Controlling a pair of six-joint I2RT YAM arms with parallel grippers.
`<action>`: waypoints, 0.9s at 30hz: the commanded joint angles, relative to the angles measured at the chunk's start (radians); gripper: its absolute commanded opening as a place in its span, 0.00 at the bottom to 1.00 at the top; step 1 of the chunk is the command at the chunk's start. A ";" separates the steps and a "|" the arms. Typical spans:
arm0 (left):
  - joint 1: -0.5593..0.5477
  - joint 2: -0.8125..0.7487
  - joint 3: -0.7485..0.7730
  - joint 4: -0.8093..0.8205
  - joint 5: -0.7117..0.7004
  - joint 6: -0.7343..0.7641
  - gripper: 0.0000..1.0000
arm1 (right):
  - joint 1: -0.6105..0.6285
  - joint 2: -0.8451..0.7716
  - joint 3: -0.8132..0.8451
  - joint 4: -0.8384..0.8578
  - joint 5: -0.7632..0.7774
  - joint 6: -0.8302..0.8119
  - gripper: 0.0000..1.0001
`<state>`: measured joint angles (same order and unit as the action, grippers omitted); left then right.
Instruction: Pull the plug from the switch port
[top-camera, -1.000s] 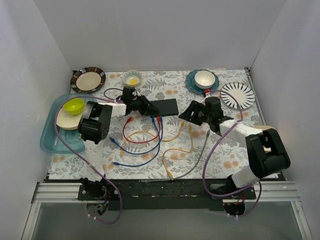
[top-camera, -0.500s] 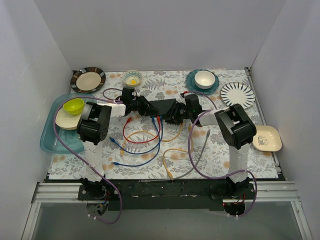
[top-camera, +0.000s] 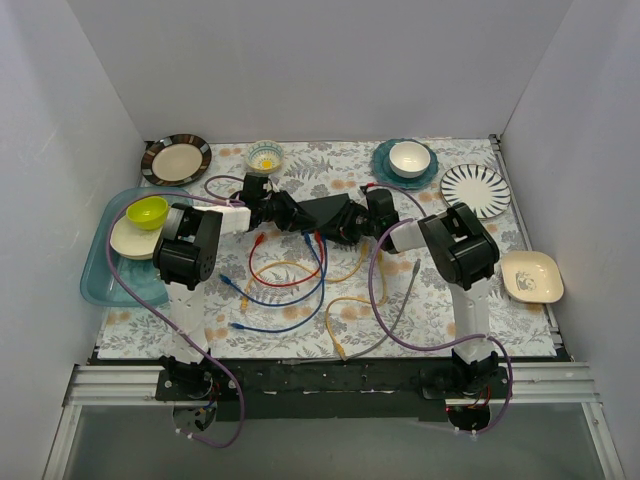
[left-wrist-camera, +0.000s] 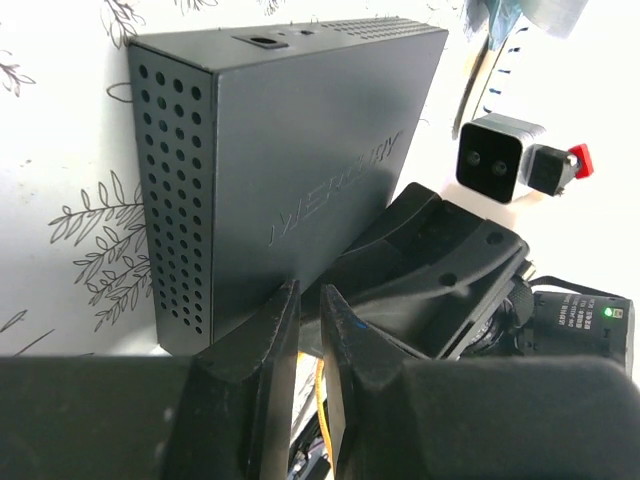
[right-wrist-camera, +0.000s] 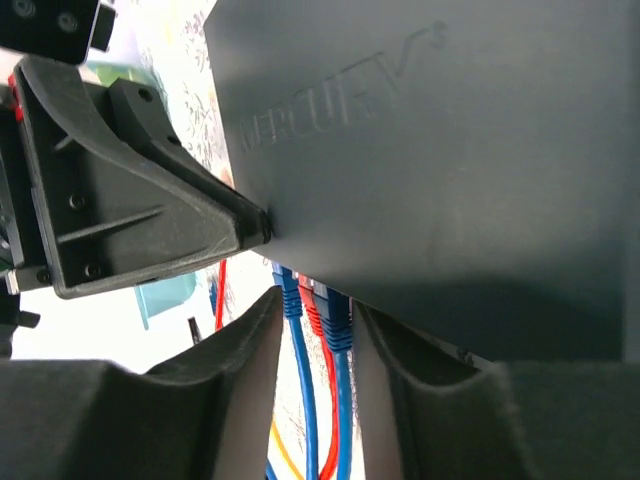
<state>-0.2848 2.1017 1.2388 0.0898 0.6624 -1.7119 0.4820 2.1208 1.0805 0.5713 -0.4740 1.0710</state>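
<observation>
Switch (right-wrist-camera: 430, 150) ports hidden under its edge, plugs (right-wrist-camera: 320, 308) seating not vis., cables (right-wrist-camera: 303, 420) cut off btm.

L gripper (top-camera: 296, 215), R gripper (top-camera: 346, 227) flank switch (top-camera: 325, 209), cables (top-camera: 290, 285) crowd front, rear free

White arms (top-camera: 228, 218), black joints, purple cables (top-camera: 373, 285); matte black left end effector (left-wrist-camera: 308, 292), right end effector (right-wrist-camera: 315, 300)

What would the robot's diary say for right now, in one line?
left gripper: tip against switch | right gripper: closing at switch edge | plugs: not yet pulled
</observation>
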 joint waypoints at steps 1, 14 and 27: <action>0.006 -0.055 -0.001 -0.033 -0.015 0.029 0.16 | 0.004 0.039 0.004 0.056 0.035 0.073 0.37; 0.004 -0.058 -0.021 -0.027 -0.003 0.032 0.15 | 0.004 0.068 -0.068 0.196 0.025 0.173 0.17; 0.004 -0.045 -0.076 0.050 0.023 -0.031 0.15 | 0.012 0.050 -0.149 0.229 -0.032 0.110 0.01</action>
<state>-0.2832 2.0842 1.1786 0.1448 0.7002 -1.7382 0.4828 2.1666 0.9817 0.8124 -0.4576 1.2224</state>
